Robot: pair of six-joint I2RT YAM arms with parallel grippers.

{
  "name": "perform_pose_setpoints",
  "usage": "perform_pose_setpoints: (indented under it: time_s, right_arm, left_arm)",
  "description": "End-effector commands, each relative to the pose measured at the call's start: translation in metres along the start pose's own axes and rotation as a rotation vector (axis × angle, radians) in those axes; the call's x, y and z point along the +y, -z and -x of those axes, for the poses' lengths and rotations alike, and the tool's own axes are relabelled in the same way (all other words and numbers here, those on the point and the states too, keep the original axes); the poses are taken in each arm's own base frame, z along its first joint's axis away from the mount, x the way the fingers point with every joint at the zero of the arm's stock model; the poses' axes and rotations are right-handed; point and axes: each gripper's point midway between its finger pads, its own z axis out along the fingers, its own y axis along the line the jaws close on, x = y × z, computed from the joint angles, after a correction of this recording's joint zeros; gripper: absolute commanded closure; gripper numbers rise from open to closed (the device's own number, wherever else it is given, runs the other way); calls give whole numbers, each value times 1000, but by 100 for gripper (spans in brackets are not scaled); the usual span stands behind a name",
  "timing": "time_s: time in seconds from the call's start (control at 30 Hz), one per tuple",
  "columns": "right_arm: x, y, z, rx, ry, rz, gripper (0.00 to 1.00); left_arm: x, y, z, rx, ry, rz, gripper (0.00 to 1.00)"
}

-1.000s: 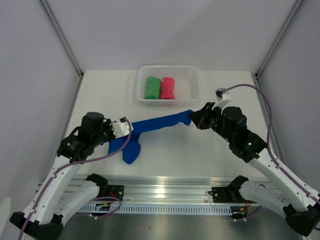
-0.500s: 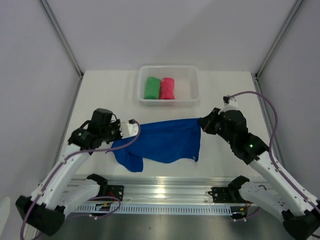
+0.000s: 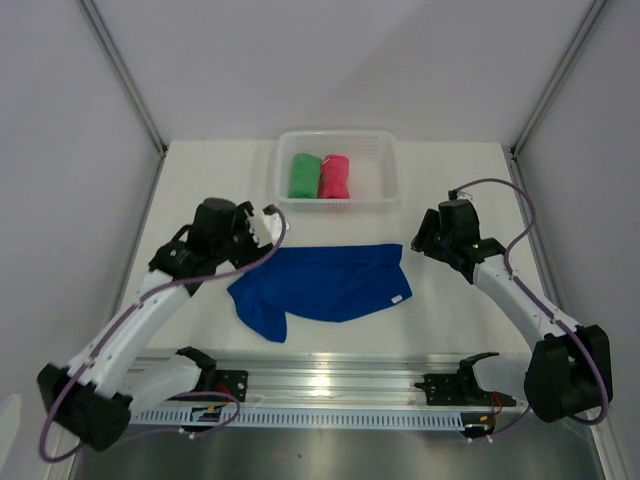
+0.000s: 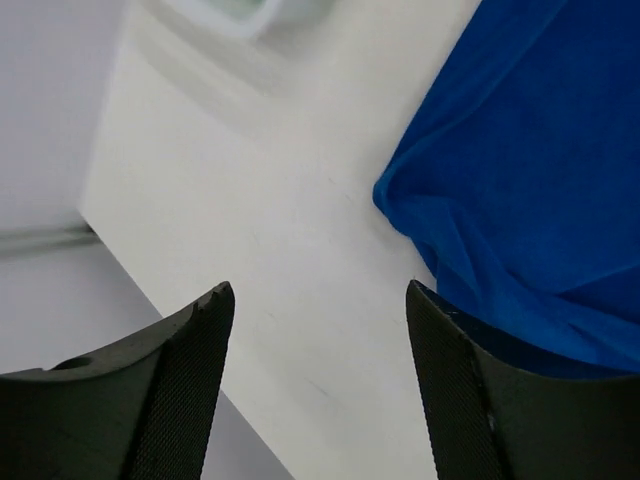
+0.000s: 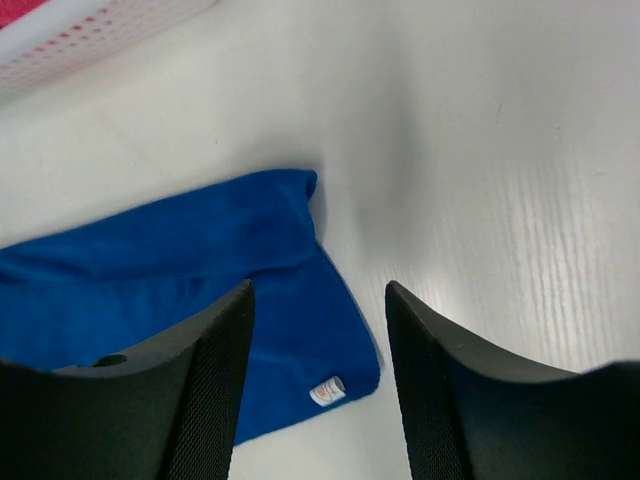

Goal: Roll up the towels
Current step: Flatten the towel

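- The left tool (image 3: pixel 269 222) hovers above the surface (image 3: pixel 200 180), just past the far left corner of the blue towel (image 3: pixel 320 285). In the left wrist view, its two dark fingers (image 4: pixel 175 390) stand apart with only bare surface between them, so this tool (image 4: pixel 318 290) is open and grips nothing.
- The blue towel lies unrolled on the surface between the two arms, in front of the basket (image 3: pixel 338 134) and apart from it. Its left end is bunched into folds, with a lobe reaching toward the near edge. The left wrist view shows this rumpled left edge (image 4: pixel 540 180) to the right of the fingers, not touching them.
- The white basket sits at the far middle of the surface. In it lie the green towel (image 3: pixel 303 175) and the pink-red towel (image 3: pixel 335 176), both rolled, side by side and touching, the green one on the left.
- The blue towel's right part lies flatter, with a small white label (image 5: pixel 326 391) at its near right corner; its far right corner (image 5: pixel 180 270) is slightly doubled over.
- The right tool (image 3: pixel 418 238) hangs just beside the towel's far right corner. In the right wrist view, this tool (image 5: pixel 318 290) is spread wide with nothing clamped.
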Motion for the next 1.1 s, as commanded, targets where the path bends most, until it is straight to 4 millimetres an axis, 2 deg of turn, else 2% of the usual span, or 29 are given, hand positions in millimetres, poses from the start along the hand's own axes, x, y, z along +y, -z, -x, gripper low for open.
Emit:
perform_pose_setpoints:
  time_s: [0.0, 0.07, 0.1, 0.17, 0.2, 0.27, 0.33, 0.37, 0.43, 0.47, 0.6, 0.77, 0.93, 0.97, 1.03, 1.07]
  right_arm:
    - [-8, 21, -20, 29, 106, -22, 43]
    - [-11, 24, -46, 92, 131, -22, 45]
    - [-11, 24, -66, 137, 141, -13, 45]
    - [-9, 22, -81, 169, 143, 3, 45]
    - [-10, 20, -98, 209, 146, 12, 45]
    - [-6, 14, -107, 226, 145, 29, 45]
    - [-13, 5, -118, 265, 158, -7, 45]
    - [-14, 2, -120, 268, 158, -13, 44]
    - [-18, -5, -126, 279, 155, -17, 44]
    - [-19, -6, -127, 278, 153, -19, 44]
    - [-25, -11, -135, 300, 130, -13, 44]
    - [-21, -16, -138, 296, 108, 13, 44]
    - [-15, -21, -146, 332, 100, 41, 46]
    - [-14, -22, -146, 331, 100, 42, 47]
    - [-16, -22, -149, 341, 100, 39, 55]
    - [-17, -21, -149, 341, 100, 40, 63]
  left_arm:
    - [-76, 44, 5, -125, -71, -198, 29]
    - [-121, 53, -5, -130, -154, -327, 30]
    - [-154, 53, -11, -134, -229, -413, 29]
    - [-179, 46, -26, -89, -257, -464, 28]
    - [-189, 38, -29, -80, -287, -464, 28]
    - [-207, 24, -43, -17, -336, -494, 27]
    - [-215, 16, -39, -3, -383, -471, 27]
    - [-223, 11, -44, 26, -402, -491, 27]
    - [-231, 5, -37, 10, -423, -498, 27]
    - [-236, 2, -40, 26, -433, -512, 27]
    - [-245, -5, -46, 52, -443, -538, 28]
    - [-257, -5, -50, 50, -429, -590, 29]
    - [-256, -10, -70, 110, -459, -571, 39]
    - [-255, -10, -76, 126, -465, -571, 45]
    - [-253, -11, -84, 143, -471, -553, 52]
    - [-251, -12, -86, 150, -475, -540, 58]
